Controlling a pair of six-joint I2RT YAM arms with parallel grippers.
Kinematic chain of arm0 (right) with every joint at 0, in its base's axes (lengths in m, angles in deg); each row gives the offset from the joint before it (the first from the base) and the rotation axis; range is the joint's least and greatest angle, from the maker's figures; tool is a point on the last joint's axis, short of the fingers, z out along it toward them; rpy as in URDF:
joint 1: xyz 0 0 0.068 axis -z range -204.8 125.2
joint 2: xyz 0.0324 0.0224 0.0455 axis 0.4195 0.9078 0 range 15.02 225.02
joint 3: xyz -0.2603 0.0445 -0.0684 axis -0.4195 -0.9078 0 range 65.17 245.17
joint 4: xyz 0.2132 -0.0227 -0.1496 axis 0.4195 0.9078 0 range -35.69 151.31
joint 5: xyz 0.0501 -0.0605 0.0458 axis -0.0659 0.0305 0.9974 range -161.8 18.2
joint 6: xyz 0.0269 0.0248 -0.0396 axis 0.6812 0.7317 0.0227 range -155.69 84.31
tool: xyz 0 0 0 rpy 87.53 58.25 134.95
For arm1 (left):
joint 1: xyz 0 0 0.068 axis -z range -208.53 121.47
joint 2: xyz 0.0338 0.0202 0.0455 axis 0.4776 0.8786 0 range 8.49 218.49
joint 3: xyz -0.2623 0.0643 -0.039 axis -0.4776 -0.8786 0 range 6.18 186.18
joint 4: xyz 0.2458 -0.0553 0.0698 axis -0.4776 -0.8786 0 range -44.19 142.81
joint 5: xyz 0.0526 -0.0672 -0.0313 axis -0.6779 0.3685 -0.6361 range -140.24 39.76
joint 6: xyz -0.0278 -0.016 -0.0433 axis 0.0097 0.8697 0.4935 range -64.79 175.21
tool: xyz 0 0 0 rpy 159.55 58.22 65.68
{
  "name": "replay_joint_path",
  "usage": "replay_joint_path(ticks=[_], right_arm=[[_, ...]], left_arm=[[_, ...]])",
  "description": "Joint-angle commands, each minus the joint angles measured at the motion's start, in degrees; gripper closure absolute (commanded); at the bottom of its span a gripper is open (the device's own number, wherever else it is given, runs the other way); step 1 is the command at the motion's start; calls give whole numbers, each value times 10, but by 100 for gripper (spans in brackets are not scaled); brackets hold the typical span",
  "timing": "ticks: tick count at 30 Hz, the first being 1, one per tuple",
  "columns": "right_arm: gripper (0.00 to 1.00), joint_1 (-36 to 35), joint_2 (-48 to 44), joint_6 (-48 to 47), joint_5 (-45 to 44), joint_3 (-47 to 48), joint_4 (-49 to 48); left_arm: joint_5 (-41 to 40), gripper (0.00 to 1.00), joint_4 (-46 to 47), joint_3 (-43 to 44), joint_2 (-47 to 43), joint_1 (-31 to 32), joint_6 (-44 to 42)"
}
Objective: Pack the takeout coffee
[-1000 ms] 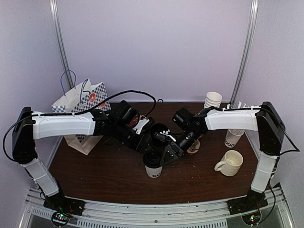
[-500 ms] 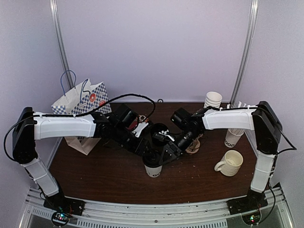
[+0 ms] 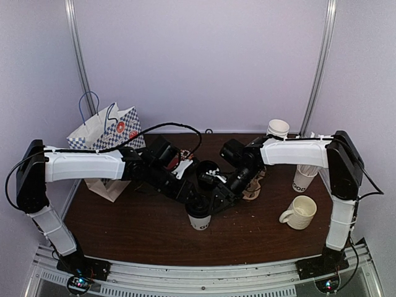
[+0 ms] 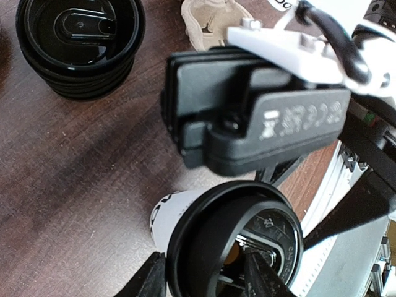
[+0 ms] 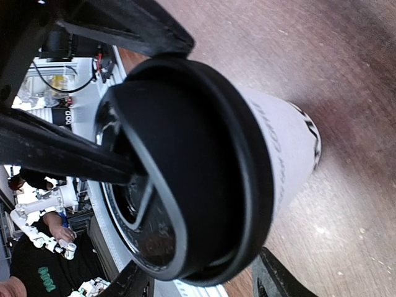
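The right arm has drawn in over the last second, and its pincer (image 5: 203, 284) now hangs directly over the white paper cup with black lettering (image 3: 199, 223). The cup has not shifted. It stands on the dark wooden tabletop (image 3: 136, 229) where both arms meet.

The right pincer's fingers are spread wide on either side of the black plastic dome lid (image 5: 185, 154), which looks tilted rather than pressed home. The left pincer (image 4: 205, 281) reaches onto the same lid from the other side. I cannot tell whether it is pinching the rim or only resting against it. To my eye they are capping the cup, and packing has not begun.

The brown pulp carrier (image 3: 252, 189) lies behind and to the right of the cup, partly under the right arm. A stack of spare black lids (image 4: 80, 46) sits just behind the cup. Well off to the cup's right are a cream ceramic mug (image 3: 301, 212), a second lettered white paper cup (image 3: 302, 179) and a stack of lidless white cups (image 3: 277, 129). A checkered paper bag (image 3: 105, 139) stands far to its left.

The crowding of the two arms is the main hindrance.
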Motion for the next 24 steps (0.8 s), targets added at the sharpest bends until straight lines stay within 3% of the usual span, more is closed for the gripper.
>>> replay_joint_path(ticks=[1, 9, 15, 20, 21, 22, 24], right_arm=[[47, 10, 67, -2, -234, -5, 1], [47, 19, 35, -52, -115, 29, 13], [44, 27, -12, -108, -46, 70, 66], [41, 34, -43, -135, -57, 75, 90], [41, 34, -49, -140, -63, 72, 91], [41, 34, -54, -147, -70, 70, 93], [41, 35, -63, -156, -84, 67, 93]], left_arm=[[-8, 57, -16, -22, 19, 0, 0], [-6, 54, -19, -9, 15, 0, -8], [-11, 36, -20, 29, -19, 0, -25], [-25, 26, -39, 52, -30, 0, -36], [-30, 12, -40, 53, -31, 0, -38], [-37, 8, -42, 53, -33, 0, -40], [-45, 7, -43, 49, -37, 0, -44]])
